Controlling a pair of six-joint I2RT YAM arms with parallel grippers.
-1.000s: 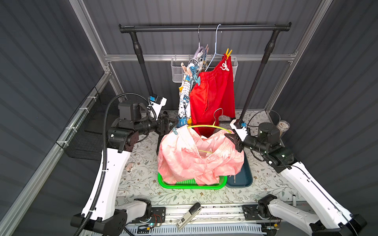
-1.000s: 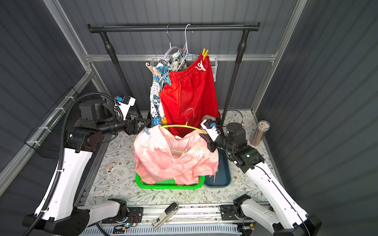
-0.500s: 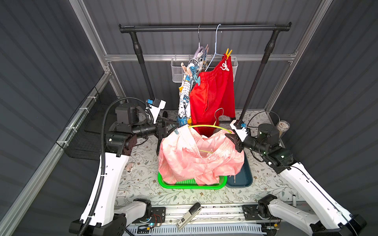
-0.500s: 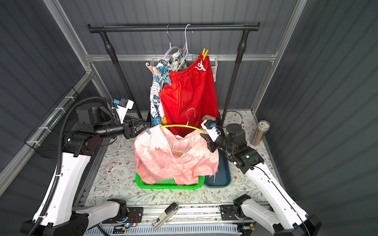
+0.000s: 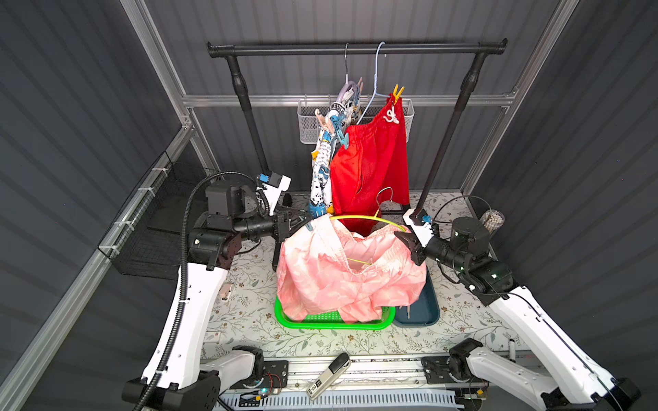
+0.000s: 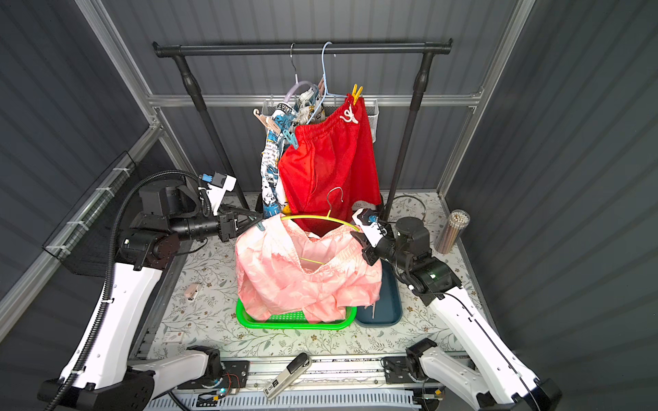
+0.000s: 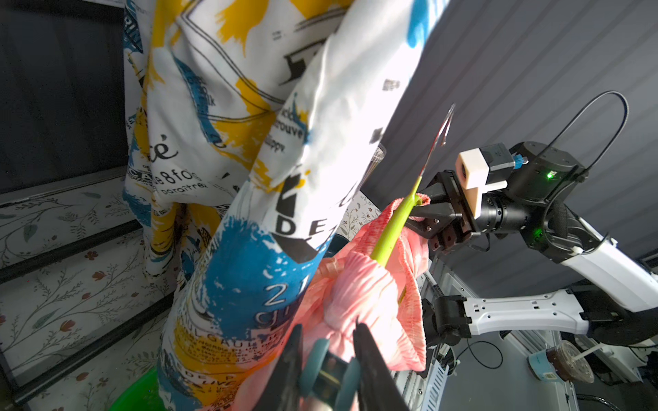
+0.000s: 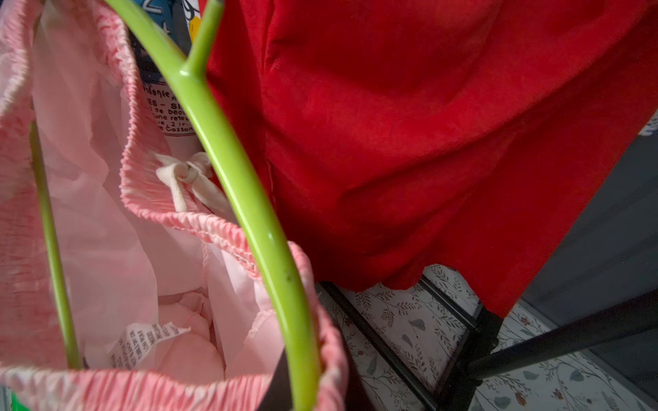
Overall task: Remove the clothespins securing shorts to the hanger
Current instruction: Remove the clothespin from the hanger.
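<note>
Since a second ago, the left gripper (image 7: 327,332) has kept its jaws closed on the blue clothespin (image 7: 325,370) at the left end of the green hanger (image 5: 363,217). That peg fixes the pink shorts (image 5: 331,270) to the hanger, and their legs sag into the green basket (image 5: 285,316) on the table. The right gripper (image 5: 402,236) has not shifted. Its jaws are pressed together on the hanger's right end and the gathered waistband there. Behind, the red shorts (image 5: 370,167) and the printed shorts (image 5: 322,160) hang from the black rail (image 5: 356,48). A yellow clothespin (image 5: 397,93) sits at the red pair's upper corner. A beige clothespin (image 5: 225,289) lies loose on the table beside the left arm.
</note>
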